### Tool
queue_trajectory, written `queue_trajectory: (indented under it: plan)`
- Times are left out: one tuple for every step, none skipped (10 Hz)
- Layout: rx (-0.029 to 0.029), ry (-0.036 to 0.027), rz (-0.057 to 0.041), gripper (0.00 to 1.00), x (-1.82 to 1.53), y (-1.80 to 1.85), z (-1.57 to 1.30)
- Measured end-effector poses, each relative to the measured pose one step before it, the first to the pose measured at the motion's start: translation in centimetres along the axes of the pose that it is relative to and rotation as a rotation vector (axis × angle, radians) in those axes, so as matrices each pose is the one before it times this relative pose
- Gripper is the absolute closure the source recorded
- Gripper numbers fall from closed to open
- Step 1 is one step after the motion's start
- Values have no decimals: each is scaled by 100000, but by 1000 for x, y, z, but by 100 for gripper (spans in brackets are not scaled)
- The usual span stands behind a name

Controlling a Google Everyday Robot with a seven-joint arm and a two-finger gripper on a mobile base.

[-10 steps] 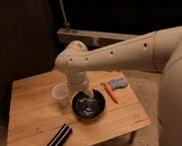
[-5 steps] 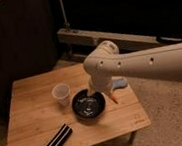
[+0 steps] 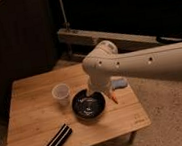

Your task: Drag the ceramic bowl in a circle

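Note:
The ceramic bowl [image 3: 89, 106], dark and glossy with a shiny inside, sits near the middle of the low wooden table [image 3: 30, 121]. My white arm reaches in from the right, and its bulky joint hangs above the bowl's far right side. The gripper [image 3: 94, 91] points down below that joint, at the bowl's far rim. The arm hides most of it, and I cannot tell whether it touches the bowl.
A small translucent cup [image 3: 61, 92] stands just left of the bowl. A flat black striped block [image 3: 58, 139] lies near the table's front edge. An orange item [image 3: 114, 99] and a blue item [image 3: 120, 83] lie right of the bowl, partly under the arm.
The arm's joint has swung from over the cup to the right, above the bowl's right side. The bowl, cup and block have not moved.

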Motion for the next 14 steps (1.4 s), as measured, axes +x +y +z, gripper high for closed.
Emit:
queue_trajectory:
  plan:
    - [-1502,2998,-627,35,331,887,795]
    - [-1117,3053,331,35,187,-135,1371]
    - [-1394,3801,992,35,253,-545,2063]
    - [-1263,3493,803,35,344,-512,2034]
    - [-476,2863,1905,35,234,-1340,1642]
    - [-422,2359,2303,35,280,-1809,1216]
    - [-697,1531,2001,35,327,-1681,882]
    - [-747,302,1809,35,132,-1405,585]
    - [-1701,-2269,1257,35,275,-1089,507]
    - [-1881,-2791,795,35,104,-246,383]
    - [-2187,-2724,979,35,16,-438,552]
    - [-5462,-5509,1627,35,1,-470,904]
    - [-3980,-3283,481,35,-55,81,434]
    - [-2414,-1396,-111,35,-261,425,649]
